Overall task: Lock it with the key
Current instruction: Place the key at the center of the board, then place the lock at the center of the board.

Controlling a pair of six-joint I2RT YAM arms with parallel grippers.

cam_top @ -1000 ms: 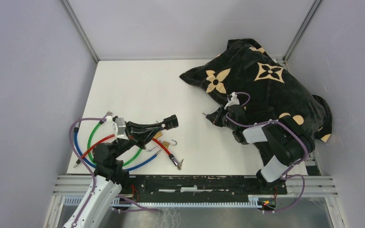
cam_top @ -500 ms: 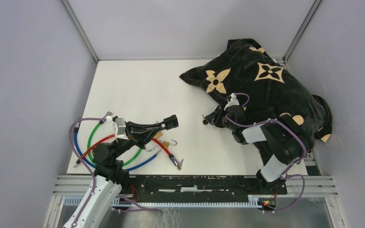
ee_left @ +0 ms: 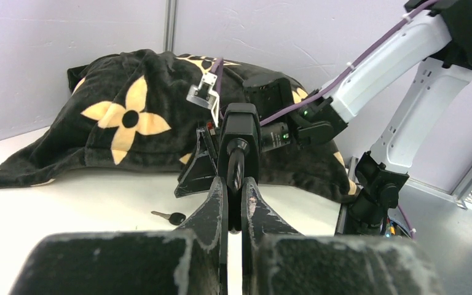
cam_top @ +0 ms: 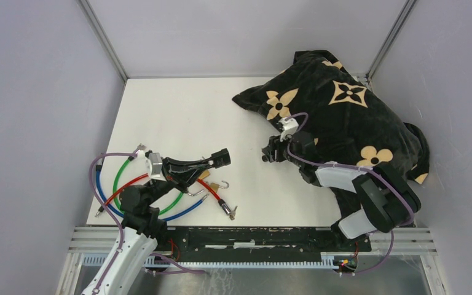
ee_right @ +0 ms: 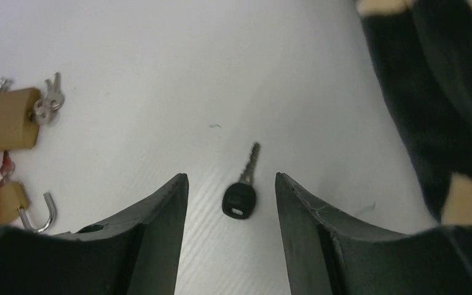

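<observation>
Right claw [ee_right: 230,178] hangs released over the key [ee_right: 241,195], lower centre; it looks light, flat, slippery, so pinch its black head. Left claw [ee_left: 233,190] clenches the lock [ee_left: 238,132].

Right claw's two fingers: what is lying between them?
A black-headed key lies flat on the white table between the fingers of the open right claw, touching neither. The right wrist view shows it best.

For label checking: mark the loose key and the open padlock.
loose key [ee_right: 239,200], right wrist view, on its black head.
open padlock [ee_right: 7,200], right wrist view, on its brass body.
</observation>
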